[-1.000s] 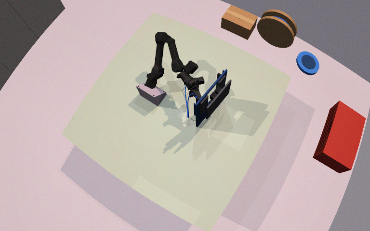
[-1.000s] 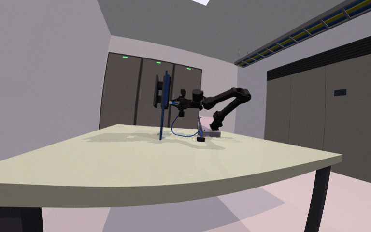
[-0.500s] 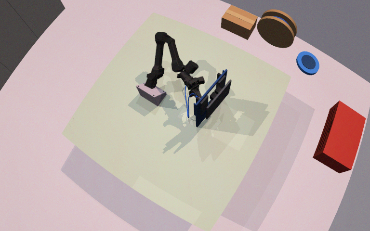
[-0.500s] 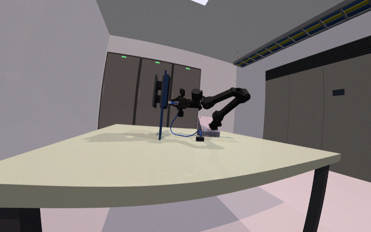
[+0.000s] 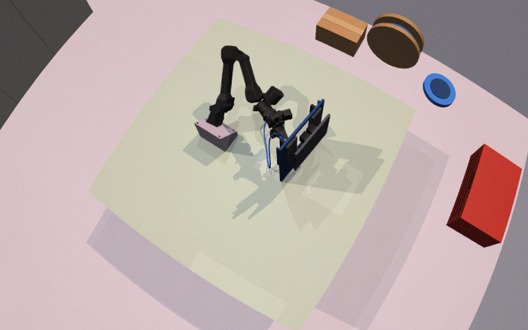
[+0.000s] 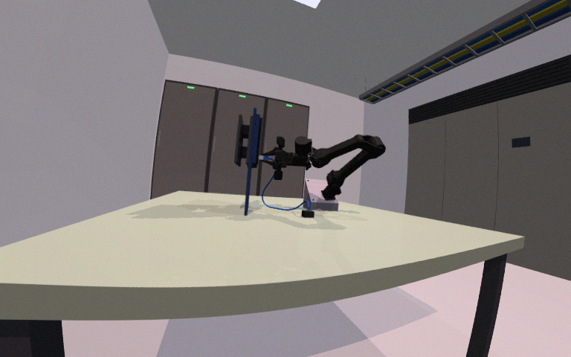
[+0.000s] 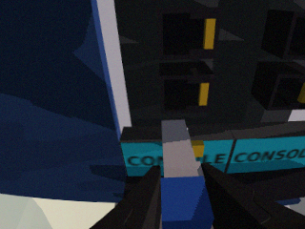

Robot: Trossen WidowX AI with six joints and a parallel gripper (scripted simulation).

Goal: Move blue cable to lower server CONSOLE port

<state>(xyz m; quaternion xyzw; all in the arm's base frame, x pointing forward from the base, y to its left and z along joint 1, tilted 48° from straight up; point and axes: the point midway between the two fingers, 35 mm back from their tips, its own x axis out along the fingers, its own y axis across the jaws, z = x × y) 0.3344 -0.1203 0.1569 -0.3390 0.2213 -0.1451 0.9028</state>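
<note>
The gripper point(image 5: 286, 137) point(image 6: 262, 156) point(image 7: 179, 171) pinches the blue plug point(image 6: 265, 158) point(image 7: 185, 200); its cable point(image 5: 267, 149) point(image 6: 262, 195) loops down toward a small black block point(image 6: 308, 214).

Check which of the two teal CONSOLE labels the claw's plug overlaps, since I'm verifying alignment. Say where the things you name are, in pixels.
The left teal CONSOLE label point(image 7: 135, 168): the plug's pale front hides its middle letters; the right label's stay unobstructed.

- The single arm point(image 5: 249, 80) point(image 6: 343, 155) rises from its base, folds sharply at a high elbow, then slopes downward.
- Its wrist point(image 5: 266, 112) point(image 6: 299, 158) runs nearly level in the exterior view, held well above the counter point(image 5: 174, 194) point(image 6: 252, 252).
- The hand point(image 5: 285, 137) point(image 6: 264, 157) point(image 7: 179, 171) is closed on something, one dark finger on either side, slightly parted.
</note>
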